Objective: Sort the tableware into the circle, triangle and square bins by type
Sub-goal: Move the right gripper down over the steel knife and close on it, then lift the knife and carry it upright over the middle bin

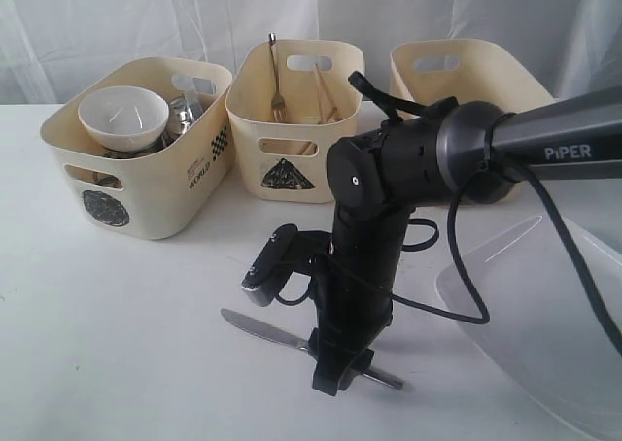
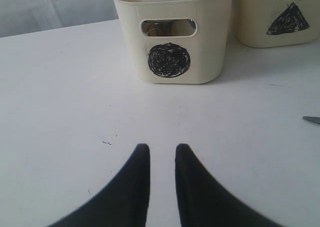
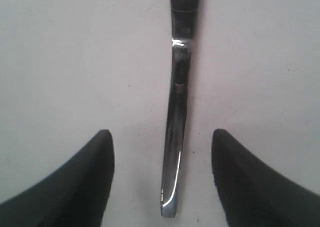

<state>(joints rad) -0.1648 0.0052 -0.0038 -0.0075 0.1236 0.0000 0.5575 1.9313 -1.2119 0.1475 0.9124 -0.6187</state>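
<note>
Three bins: the circle bin [image 1: 146, 193], triangle bin [image 1: 255, 120] and a third bin [image 1: 466, 72] stand in a row at the back of the counter [image 1: 117, 344]; the third one's mark is hidden.
Circle bin contents: white bowl [image 1: 123, 116] and a steel mug [image 1: 182, 118].
Triangle bin contents: fork [image 1: 276, 82] and chopsticks [image 1: 326, 96], standing upright.
Knife [image 3: 177, 112]: flat on the counter in front of the triangle bin, well apart from it.
Right end effector [image 3: 161, 137]: wide, pointing down over the knife handle, one finger on each side, neither touching.
Left end effector [image 2: 161, 149]: narrow gap, nothing between, over bare counter facing the circle bin.
Plate [image 1: 544, 305]: white, at the near right, beside the right arm.
</note>
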